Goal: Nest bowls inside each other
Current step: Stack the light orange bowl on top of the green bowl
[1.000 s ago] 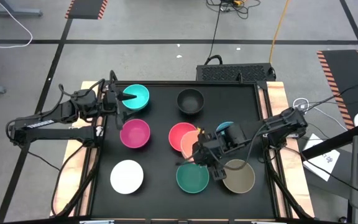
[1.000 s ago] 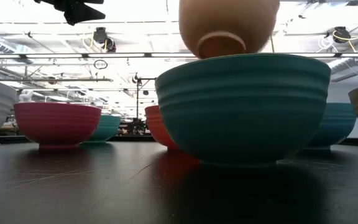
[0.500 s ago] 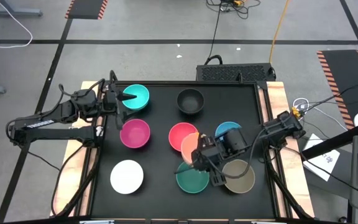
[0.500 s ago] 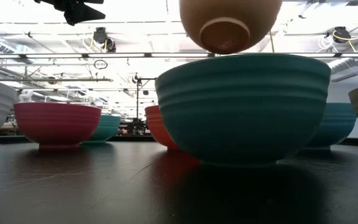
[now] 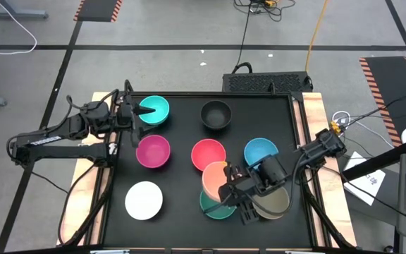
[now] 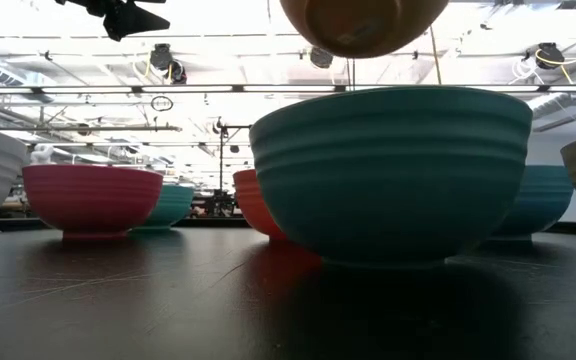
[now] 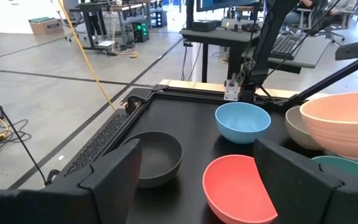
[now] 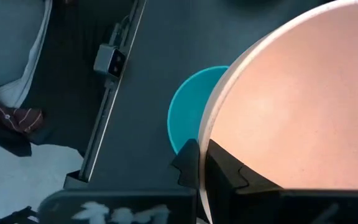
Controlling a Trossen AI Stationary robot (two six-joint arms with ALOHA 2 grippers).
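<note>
Bowls lie spread over the black table [image 5: 182,212]; the peach bowl [image 5: 216,179] hangs above the green bowl [image 5: 217,204], at about 5 o'clock on the table. The right gripper [image 5: 230,185] pinches its rim with closed fingers. It looks light, stiff and smooth, probably slippery, so the rim is the best hold. The left gripper [image 5: 137,114] waits wide open by the cyan bowl [image 5: 154,110] at 10 o'clock.
</note>
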